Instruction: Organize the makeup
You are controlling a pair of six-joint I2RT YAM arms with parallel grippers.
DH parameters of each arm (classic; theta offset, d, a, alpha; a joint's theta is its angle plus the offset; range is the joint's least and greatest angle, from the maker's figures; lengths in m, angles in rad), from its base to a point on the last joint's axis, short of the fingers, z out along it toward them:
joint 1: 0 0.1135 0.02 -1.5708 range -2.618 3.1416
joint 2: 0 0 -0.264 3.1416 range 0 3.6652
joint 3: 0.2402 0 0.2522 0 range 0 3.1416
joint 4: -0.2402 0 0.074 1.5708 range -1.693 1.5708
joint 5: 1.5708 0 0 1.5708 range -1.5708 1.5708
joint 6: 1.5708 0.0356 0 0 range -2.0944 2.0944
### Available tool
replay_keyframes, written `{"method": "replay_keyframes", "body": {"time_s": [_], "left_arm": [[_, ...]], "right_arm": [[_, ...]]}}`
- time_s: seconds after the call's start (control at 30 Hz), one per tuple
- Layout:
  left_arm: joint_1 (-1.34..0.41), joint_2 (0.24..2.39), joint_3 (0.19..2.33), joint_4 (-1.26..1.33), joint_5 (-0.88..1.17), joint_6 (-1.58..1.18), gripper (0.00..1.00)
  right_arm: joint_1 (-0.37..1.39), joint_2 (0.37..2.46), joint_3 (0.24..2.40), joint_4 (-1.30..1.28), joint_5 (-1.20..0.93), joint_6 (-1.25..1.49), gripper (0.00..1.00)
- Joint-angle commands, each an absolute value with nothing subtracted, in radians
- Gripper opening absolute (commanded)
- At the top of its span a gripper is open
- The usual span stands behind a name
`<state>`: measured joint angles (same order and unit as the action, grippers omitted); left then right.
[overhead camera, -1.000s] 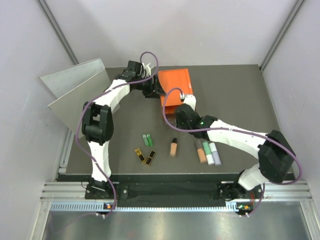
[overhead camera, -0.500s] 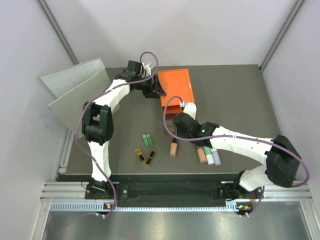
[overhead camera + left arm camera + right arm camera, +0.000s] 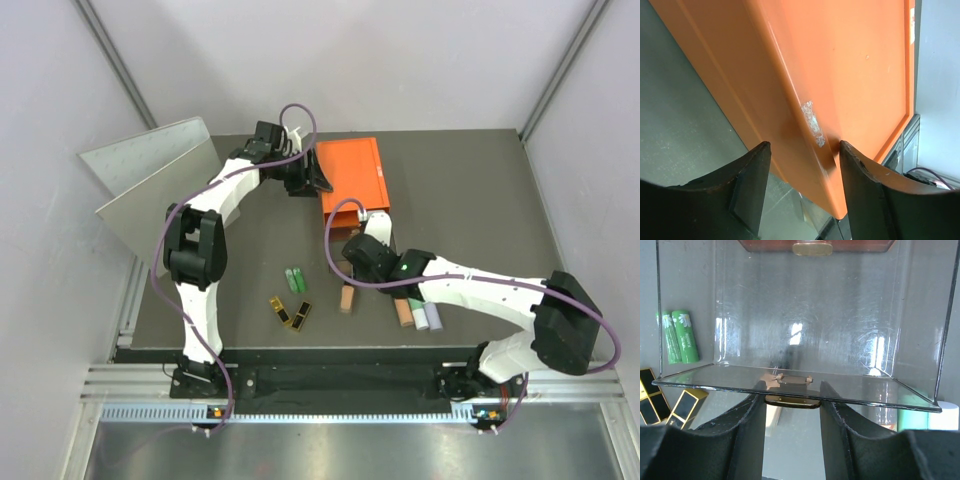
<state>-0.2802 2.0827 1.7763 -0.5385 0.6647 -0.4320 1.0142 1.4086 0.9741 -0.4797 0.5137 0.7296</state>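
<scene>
As two green tubes [image 3: 295,279] lie — two black-gold cases [image 3: 291,313] near;

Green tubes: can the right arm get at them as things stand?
Probably not yet. The right arm's fingers are shut on the drawer handle, so they are occupied. The green tubes lie uncovered close by and otherwise seem within reach.

orange box [image 3: 352,175] with clear drawer [image 3: 800,315] pulled out

Colours on the dark grey worktop [image 3: 480,190]
Orange is shown by the box [image 3: 352,175], gold by its clear drawer [image 3: 800,315]'s handle [image 3: 792,401]; green tubes [image 3: 295,279], black-gold cases [image 3: 290,313], a peach bottle [image 3: 347,298] and orange, green and white sticks [image 3: 403,314] are seen.
</scene>
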Motion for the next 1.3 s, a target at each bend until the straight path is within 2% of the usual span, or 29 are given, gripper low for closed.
{"method": "replay_keyframes", "body": {"time_s": [0.0, 0.03, 0.1, 0.23, 0.37, 0.53, 0.8, 1.07, 1.27], "left_arm": [[-0.281, 2.085, 1.763, -0.592, 0.594, -0.394, 0.64], [-0.281, 2.085, 1.761, -0.594, 0.591, -0.391, 0.64], [-0.281, 2.085, 1.761, -0.598, 0.589, -0.388, 0.66], [-0.281, 2.080, 1.758, -0.600, 0.586, -0.380, 0.68], [-0.281, 2.083, 1.758, -0.597, 0.581, -0.379, 0.70], [-0.281, 2.085, 1.761, -0.594, 0.586, -0.385, 0.70], [-0.281, 2.092, 1.761, -0.604, 0.588, -0.373, 0.72], [-0.281, 2.095, 1.755, -0.615, 0.587, -0.359, 0.73], [-0.281, 2.091, 1.735, -0.618, 0.589, -0.348, 0.73]], "right_arm": [[1.031, 1.393, 0.983, -0.508, 0.496, 0.727, 0.37], [1.031, 1.390, 0.982, -0.506, 0.476, 0.723, 0.48], [1.032, 1.382, 0.980, -0.506, 0.462, 0.721, 0.60], [1.045, 1.345, 0.969, -0.523, 0.431, 0.713, 0.73], [1.054, 1.293, 0.954, -0.567, 0.425, 0.698, 0.80], [1.069, 1.165, 0.916, -0.668, 0.440, 0.695, 0.81], [1.071, 0.936, 0.785, -0.863, 0.476, 0.854, 0.81], [1.051, 0.968, 0.744, -1.049, 0.531, 1.064, 0.77], [0.987, 0.999, 0.712, -1.029, 0.535, 1.078, 0.77]]}}
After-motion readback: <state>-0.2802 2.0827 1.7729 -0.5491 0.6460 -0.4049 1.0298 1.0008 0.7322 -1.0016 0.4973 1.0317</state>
